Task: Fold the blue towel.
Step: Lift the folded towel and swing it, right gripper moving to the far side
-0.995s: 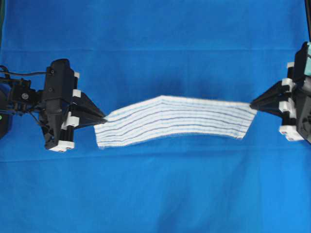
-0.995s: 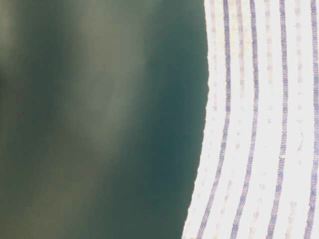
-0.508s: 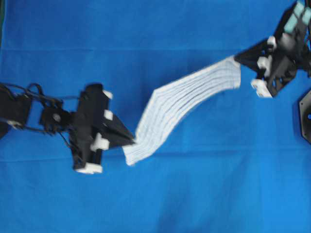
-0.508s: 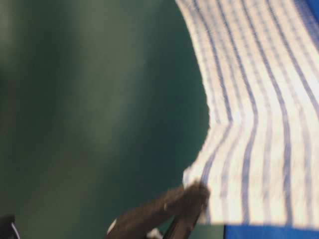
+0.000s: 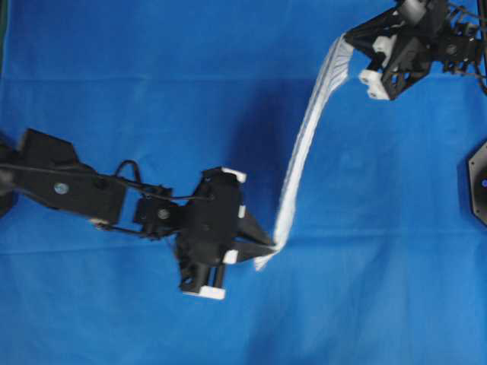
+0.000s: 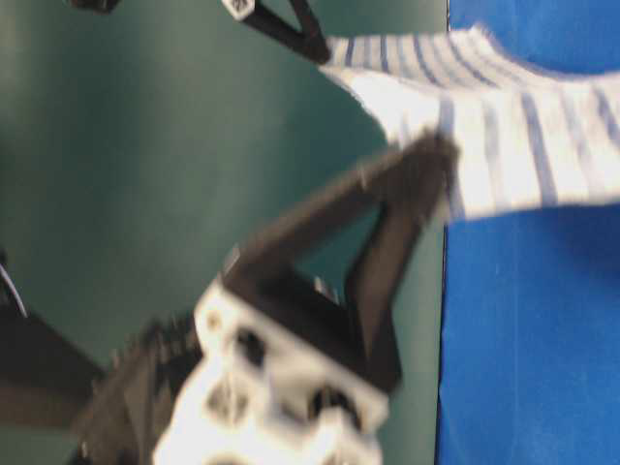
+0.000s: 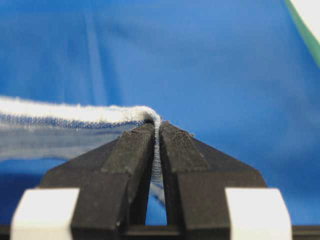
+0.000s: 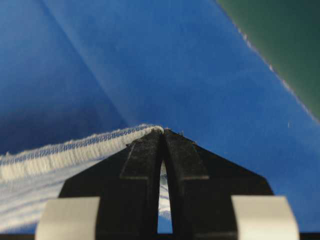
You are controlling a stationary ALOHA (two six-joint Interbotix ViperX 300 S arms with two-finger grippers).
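Note:
The blue towel (image 5: 304, 144), white with thin blue stripes, hangs in the air as a narrow band stretched from lower middle to upper right. My left gripper (image 5: 271, 245) is shut on its lower end, my right gripper (image 5: 348, 36) is shut on its upper end. In the left wrist view the black fingertips (image 7: 137, 145) pinch a thin edge of the towel (image 7: 70, 117) that runs off to the left. In the right wrist view the towel (image 8: 55, 157) is clamped the same way and also trails left. At table level the striped towel (image 6: 523, 136) hangs off the left gripper (image 6: 441, 155).
The plain blue table covering (image 5: 152, 76) fills the whole overhead view. A black round base (image 5: 479, 182) sits at the right edge. A dark green wall (image 6: 145, 145) stands behind in the table-level view.
Both grippers have swung the towel from lying across the table to running nearly front to back. The left gripper moved right and toward the front, the right gripper moved to the far right corner.

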